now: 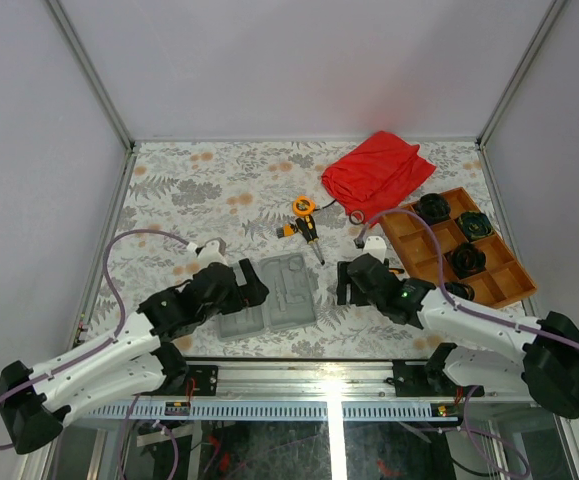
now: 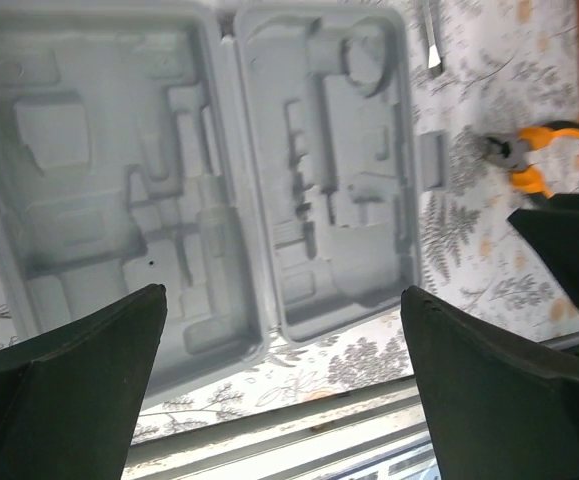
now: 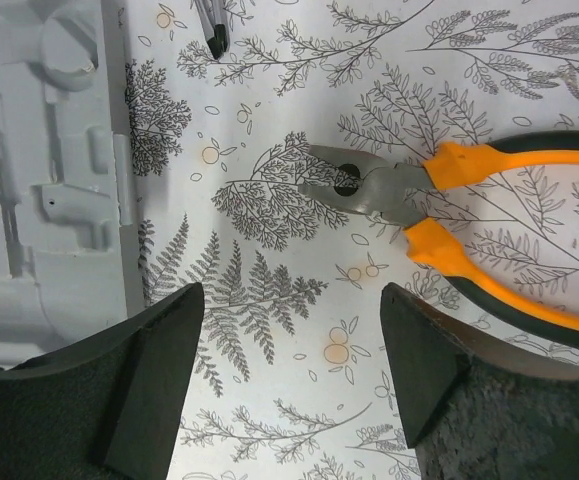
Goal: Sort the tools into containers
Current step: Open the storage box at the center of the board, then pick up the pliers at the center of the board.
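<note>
- A flat grey plastic case lies open near the middle of the leaf-patterned table. Its two shallow moulded trays sit side by side.
- The orange-handled pliers lie flat on the table at 3 o'clock from the case. Their metal nose points toward it, and they are apart from its edge.
- A round orange tape measure sits at 1 o'clock from the case. The short orange-and-black screwdrivers lie just beside it, between it and the case.
- The right gripper hovers over bare table between the case and the pliers. Its fingers are spread with nothing between them, and the pliers' nose lies beyond the fingertips.
- The left gripper hangs over the left half of the case. It is wide open and holds nothing.
- A crumpled red cloth lies at 2 o'clock from the case, toward the far side.
- An orange-brown divided tray stands at 3 o'clock by the right edge. Black round parts sit in several of its compartments.
</note>
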Motion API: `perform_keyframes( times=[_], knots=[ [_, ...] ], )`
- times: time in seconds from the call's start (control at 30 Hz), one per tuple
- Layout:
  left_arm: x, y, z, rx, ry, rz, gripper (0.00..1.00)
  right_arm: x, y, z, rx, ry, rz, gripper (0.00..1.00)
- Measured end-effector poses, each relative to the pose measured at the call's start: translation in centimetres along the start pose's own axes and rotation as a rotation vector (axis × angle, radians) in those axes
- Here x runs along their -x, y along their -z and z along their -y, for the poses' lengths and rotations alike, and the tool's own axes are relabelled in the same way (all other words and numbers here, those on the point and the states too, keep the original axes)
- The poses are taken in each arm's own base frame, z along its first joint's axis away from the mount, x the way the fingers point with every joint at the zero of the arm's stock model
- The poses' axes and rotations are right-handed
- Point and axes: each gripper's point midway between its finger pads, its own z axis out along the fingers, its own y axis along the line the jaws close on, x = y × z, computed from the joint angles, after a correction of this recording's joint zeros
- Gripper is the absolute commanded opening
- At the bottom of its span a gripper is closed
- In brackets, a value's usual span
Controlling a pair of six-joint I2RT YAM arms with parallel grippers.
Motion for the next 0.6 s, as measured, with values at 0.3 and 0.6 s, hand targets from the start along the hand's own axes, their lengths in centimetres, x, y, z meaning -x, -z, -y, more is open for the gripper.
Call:
perform_keyframes(
  times=[0.3, 0.6],
  knots=[
    [3.8, 1.3, 1.7, -0.016, 0.029, 0.086, 1.0, 0.9, 2.1, 0.9, 0.012, -0.011, 0.032, 0.78],
    [5.8, 0.0, -3.0, 0.158, 0.129, 0.09, 1.0, 1.0, 1.4, 3.7, -0.028, -0.082, -0.036, 0.78]
  ],
)
